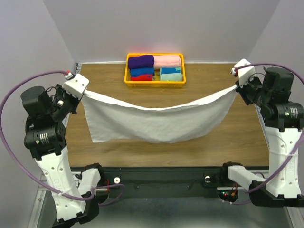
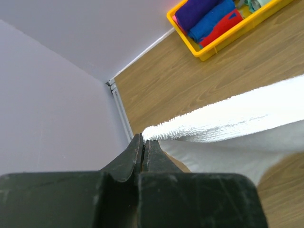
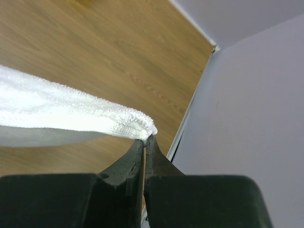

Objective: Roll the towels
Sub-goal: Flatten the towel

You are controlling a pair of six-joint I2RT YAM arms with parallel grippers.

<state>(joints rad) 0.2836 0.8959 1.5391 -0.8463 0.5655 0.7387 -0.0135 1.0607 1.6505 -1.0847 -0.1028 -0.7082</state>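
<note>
Above the wooden table [image 1: 228,137], you have the white terry towel [image 1: 156,121] strung between both arms. Its top edge sags in a shallow curve and the rest hangs toward the near side. Your left gripper [image 2: 144,140] is pinched tight on the towel's left corner, and your right gripper [image 3: 146,141] is pinched tight on its right corner. In each wrist view the cloth caught between the jaws is hidden, and only a tuft shows at the tips. You cannot tell whether the hanging lower edge touches the table. At the far edge, the yellow plastic basket [image 1: 154,83] holds the deep purple rolled towel [image 1: 141,61] beside other coloured rolls. The left wrist view cuts the basket off.
</note>
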